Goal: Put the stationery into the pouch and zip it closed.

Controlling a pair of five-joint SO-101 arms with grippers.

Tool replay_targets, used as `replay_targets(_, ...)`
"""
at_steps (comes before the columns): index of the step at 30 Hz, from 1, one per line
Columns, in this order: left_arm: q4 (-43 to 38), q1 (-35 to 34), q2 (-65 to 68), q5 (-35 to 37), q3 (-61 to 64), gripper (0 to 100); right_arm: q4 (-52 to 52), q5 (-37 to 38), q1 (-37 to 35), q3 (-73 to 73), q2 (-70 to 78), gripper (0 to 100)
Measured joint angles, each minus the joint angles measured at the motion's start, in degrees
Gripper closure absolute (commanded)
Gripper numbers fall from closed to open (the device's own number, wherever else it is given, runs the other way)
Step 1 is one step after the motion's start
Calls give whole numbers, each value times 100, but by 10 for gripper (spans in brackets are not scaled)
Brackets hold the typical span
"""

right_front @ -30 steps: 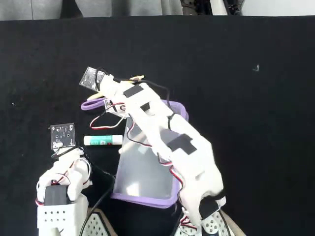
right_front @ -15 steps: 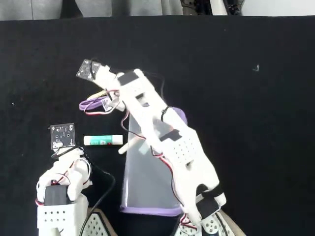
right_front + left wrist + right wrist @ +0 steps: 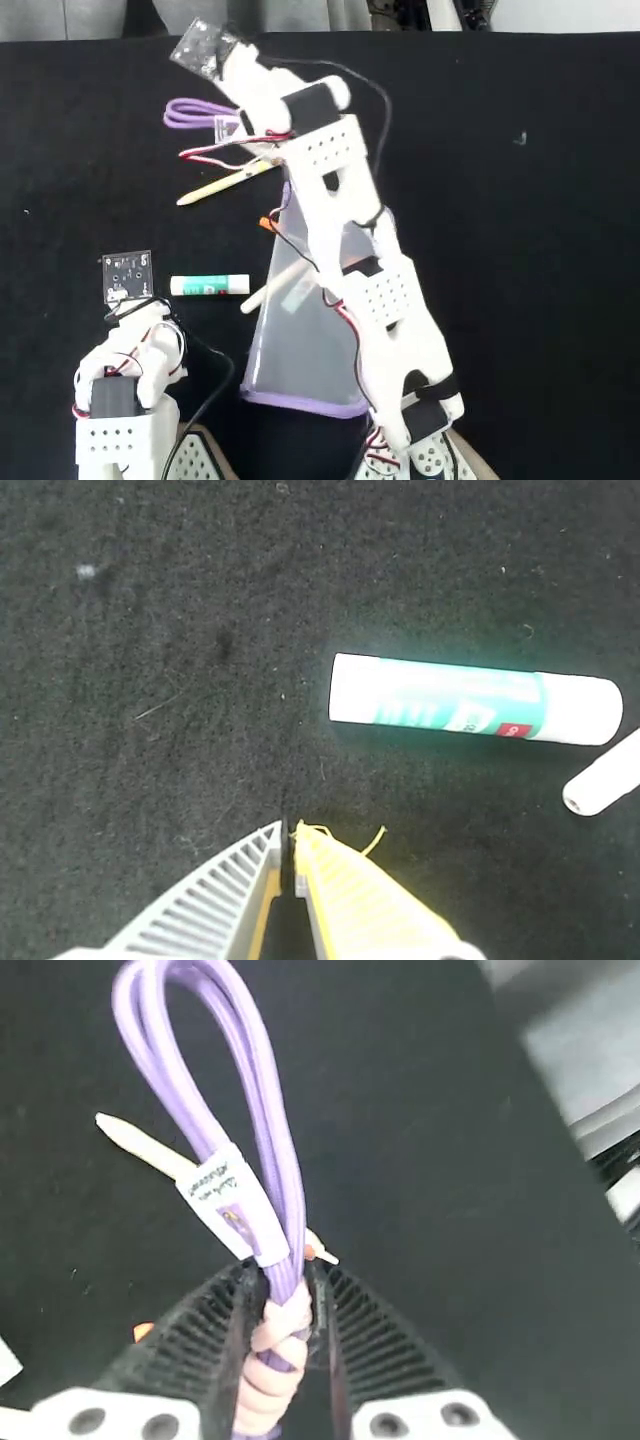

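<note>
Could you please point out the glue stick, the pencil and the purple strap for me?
glue stick point(image 3: 440, 695), left wrist view, green middle of its body.
pencil point(image 3: 222, 185), high view, middle of its shaft.
purple strap point(image 3: 225, 1195), right wrist view, its white label.

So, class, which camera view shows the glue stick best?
The left wrist view: the glue stick lies full length and close up on the black table. The high view shows it small, beside the pouch.
</note>
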Motion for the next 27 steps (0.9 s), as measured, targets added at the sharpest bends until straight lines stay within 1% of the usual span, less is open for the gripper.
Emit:
replay_targets(3, 0, 0, 0, 0, 0, 970, 229, 0, 0, -563, -18, 988)
replay_targets(7, 0, 0, 0, 0, 0, 970, 255, -26, 0, -624, -413, 988)
replay_targets(12, 0, 0, 0, 0, 0, 970, 255, -53, 0, -633, -1292, 988)
replay_targets(20, 0, 0, 0, 0, 0, 970, 281, -826, -9, -721, -2743, 988)
replay_targets(23, 0, 0, 0, 0, 0, 970, 290, -1178, -9, -721, -2910, 988)
replay_targets(27, 0, 0, 0, 0, 0, 970, 290, -1345, -9, -721, -2910, 988)
